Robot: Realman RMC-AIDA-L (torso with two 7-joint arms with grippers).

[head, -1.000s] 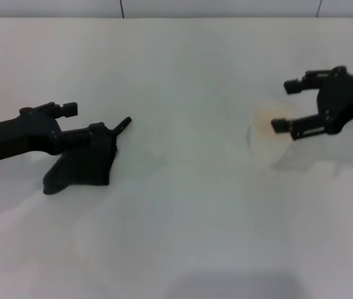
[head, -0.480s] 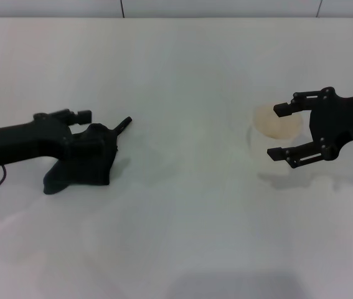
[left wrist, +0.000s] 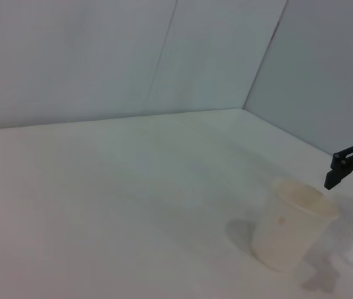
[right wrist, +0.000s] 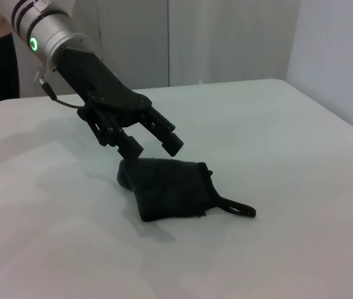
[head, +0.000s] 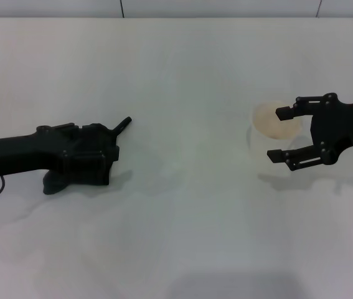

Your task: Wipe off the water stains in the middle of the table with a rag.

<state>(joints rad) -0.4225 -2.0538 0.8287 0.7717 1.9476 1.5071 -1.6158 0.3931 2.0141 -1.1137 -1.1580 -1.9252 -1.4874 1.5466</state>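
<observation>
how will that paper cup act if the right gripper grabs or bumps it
The cup looks thin-walled and tall for its base, so a sideways bump from the open right gripper would probably tip it. No liquid shows inside, so it likely won't spill. A hard squeeze would likely crush it.

Middle of the table (head: 182, 205) is bare from near edge to far edge, so passage there is open. Left side: the rag (right wrist: 167, 189) lies flat with the left gripper (right wrist: 154, 142) spread just above it, blocking that lane. Right side: the paper cup (head: 274, 134) stands upright just beyond the parted fingers of the right gripper (head: 278, 134), apart from both.
</observation>
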